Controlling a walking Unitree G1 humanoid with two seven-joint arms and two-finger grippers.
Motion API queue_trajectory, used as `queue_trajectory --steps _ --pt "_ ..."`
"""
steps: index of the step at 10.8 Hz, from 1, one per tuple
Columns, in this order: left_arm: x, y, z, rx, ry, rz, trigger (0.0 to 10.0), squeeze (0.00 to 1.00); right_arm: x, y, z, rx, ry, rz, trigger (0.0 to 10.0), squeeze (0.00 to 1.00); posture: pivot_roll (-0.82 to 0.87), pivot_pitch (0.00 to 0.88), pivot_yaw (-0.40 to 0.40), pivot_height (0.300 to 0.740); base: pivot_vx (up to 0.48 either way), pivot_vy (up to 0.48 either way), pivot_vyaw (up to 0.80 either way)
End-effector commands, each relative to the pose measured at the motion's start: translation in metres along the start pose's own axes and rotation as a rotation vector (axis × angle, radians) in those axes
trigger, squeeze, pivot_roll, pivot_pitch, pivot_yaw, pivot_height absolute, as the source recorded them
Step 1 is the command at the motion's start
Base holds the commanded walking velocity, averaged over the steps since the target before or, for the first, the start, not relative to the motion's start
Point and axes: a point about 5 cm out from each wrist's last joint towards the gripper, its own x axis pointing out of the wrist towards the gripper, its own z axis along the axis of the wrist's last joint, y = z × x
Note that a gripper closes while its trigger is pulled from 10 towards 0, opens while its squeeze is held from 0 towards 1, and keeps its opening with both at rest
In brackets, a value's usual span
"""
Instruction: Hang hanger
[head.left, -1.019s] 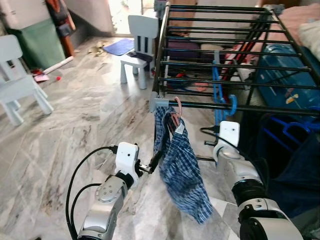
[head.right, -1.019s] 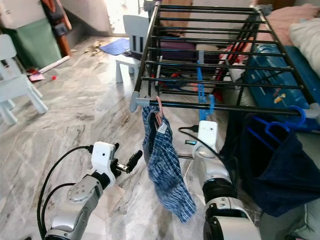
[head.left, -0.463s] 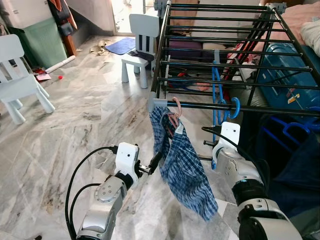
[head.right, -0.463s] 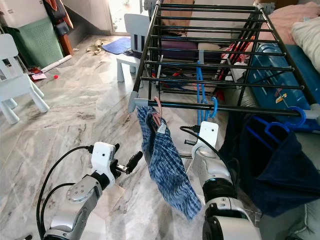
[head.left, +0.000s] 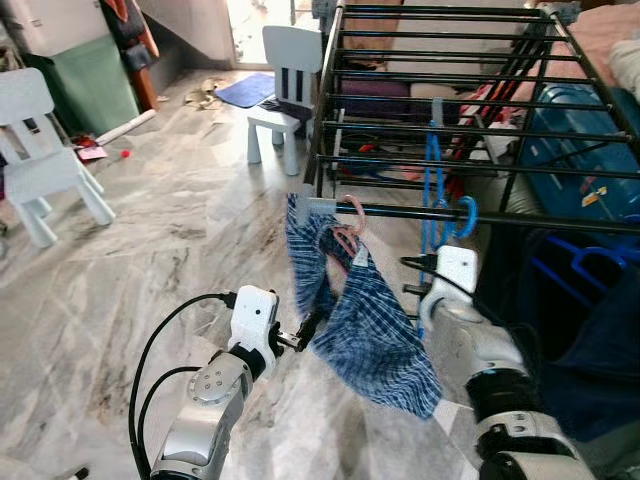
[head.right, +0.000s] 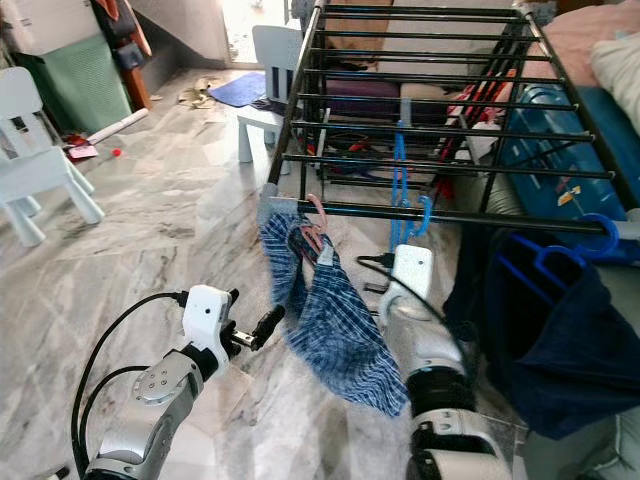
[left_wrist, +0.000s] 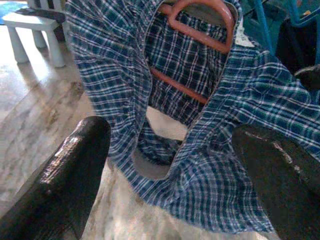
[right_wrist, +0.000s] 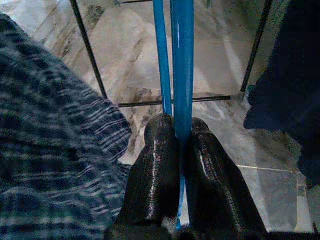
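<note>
Blue plastic is what the hanger (right_wrist: 183, 65) is made of. It is pinched tight between the two black fingers (right_wrist: 155, 170) of the right gripper (right_wrist: 178, 131), as seen in the right wrist view. The hanger's hook (head.left: 463, 212) is looped over the front bar of the black drying rack (head.left: 470, 215), near the middle of that bar. The rest of the hanger hangs down under the bar, and the right gripper is held low below the front edge of the rack.

A pink hanger (head.left: 349, 222) is hung at the front left corner of the rack. Blue checked shorts (head.left: 365, 325) are draped on it and are swung out to one side.

The left gripper (head.left: 305, 331) is held just beside the shorts, on their left, low over the marble floor (head.left: 150, 240). Its fingers (left_wrist: 75, 165) are spread wide apart and nothing is held between them.

A dark blue cloth (head.right: 545, 350) is hung from another blue hanger (head.right: 560, 255) at the front right corner of the rack. Two white little chairs (head.left: 45, 150) are seen on the floor, one far to the left and one by the rack's back left corner.
</note>
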Motion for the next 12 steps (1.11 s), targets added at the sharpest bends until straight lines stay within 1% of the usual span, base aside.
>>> queue_trajectory --steps 1,2,4,6,7,8,9,11,12 --pt "0.001 0.0 0.003 0.014 0.001 -0.014 10.0 0.0 0.002 -0.009 -0.013 0.039 0.082 -0.029 10.0 0.0 -0.06 0.038 0.034 0.74 0.0 0.0 0.0" --pt "0.001 0.0 0.003 0.015 0.002 -0.014 10.0 0.0 0.003 -0.015 -0.007 0.106 0.099 -0.052 10.0 0.0 -0.06 0.036 0.036 0.74 0.0 0.0 0.0" --pt "0.001 0.001 0.004 0.019 0.001 -0.005 10.0 0.0 0.001 -0.011 0.017 0.187 0.044 -0.007 10.0 0.0 -0.05 0.036 0.039 0.74 0.0 0.0 0.0" --pt "0.0 0.002 0.004 0.025 0.01 -0.007 10.0 0.0 -0.004 -0.014 0.029 0.174 0.011 -0.077 10.0 0.0 -0.05 0.037 0.045 0.74 0.0 0.0 0.0" --pt "0.001 0.002 0.004 0.025 0.012 -0.01 10.0 0.0 -0.007 -0.015 0.045 0.098 -0.072 -0.093 10.0 0.0 -0.06 0.038 0.05 0.74 0.0 0.0 0.0" --pt "0.002 0.001 0.003 0.025 0.015 -0.015 10.0 0.0 -0.009 -0.015 0.051 0.051 -0.104 -0.1 10.0 0.0 -0.06 0.039 0.053 0.74 0.0 0.0 0.0" --pt "0.002 0.001 0.003 0.026 0.017 -0.017 10.0 0.0 -0.009 -0.017 0.052 0.013 -0.115 -0.12 10.0 0.0 -0.06 0.037 0.055 0.74 0.0 0.0 0.0" --pt "0.003 0.001 0.003 0.025 0.022 -0.018 10.0 0.0 -0.01 -0.036 0.049 0.042 -0.092 -0.212 10.0 0.0 -0.06 0.038 0.055 0.74 0.0 0.0 0.0" --pt "0.002 0.001 0.003 0.024 0.024 -0.017 10.0 0.0 -0.01 -0.038 0.047 0.022 -0.092 -0.222 10.0 0.0 -0.06 0.04 0.057 0.74 0.0 0.0 0.0"
